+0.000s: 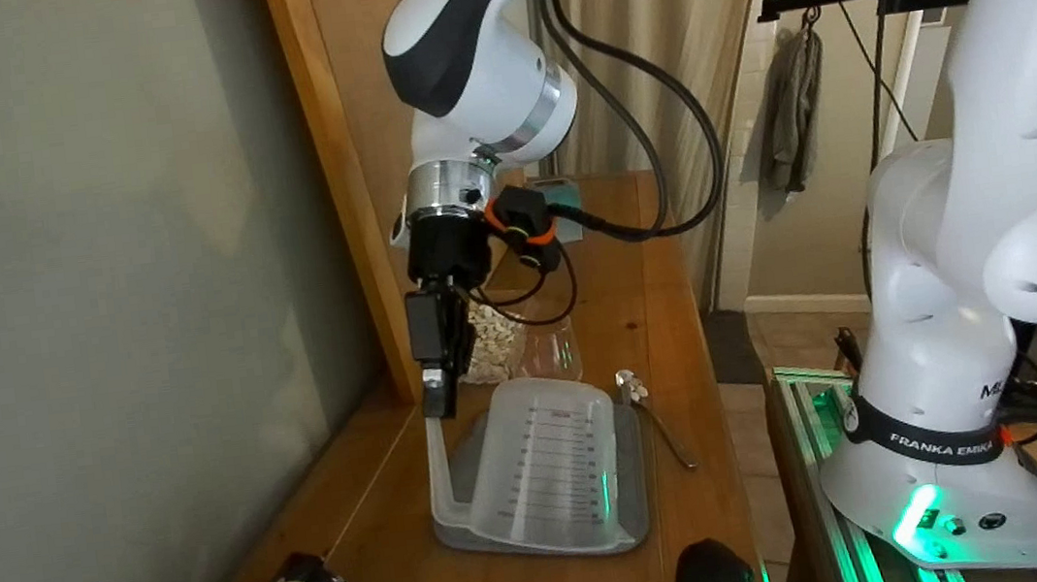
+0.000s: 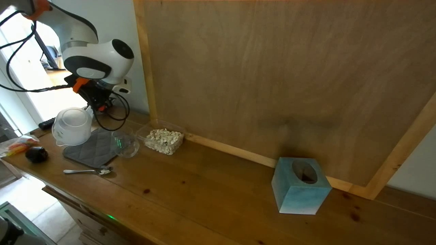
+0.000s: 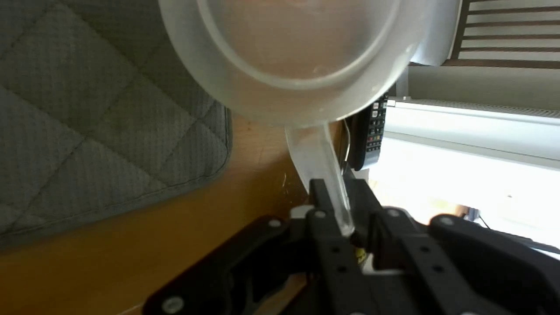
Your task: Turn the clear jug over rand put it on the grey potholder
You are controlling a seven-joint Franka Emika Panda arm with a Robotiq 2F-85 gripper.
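Clear jug (image 2: 71, 127) base-up, so turn looks done. Gripper (image 3: 337, 199) pinched tight on its handle (image 3: 311, 151). Jug apparently aloft by the edge of the grey potholder (image 2: 93, 149); contact unclear. Left: centre, lower, release.

In an exterior view, I had the jug (image 2: 72, 126) at the far left edge of the potholder (image 2: 92, 149), its handle (image 3: 313, 151) between the fingers (image 3: 321, 194); whether jug and potholder touched, I couldn't tell. On the tabletop (image 2: 211, 197), the spoon (image 2: 85, 171) lay before the potholder, the glass (image 2: 128, 148) just to its right, the container (image 2: 162, 148) beyond the glass, the tissue box (image 2: 296, 195) well apart, farther right.
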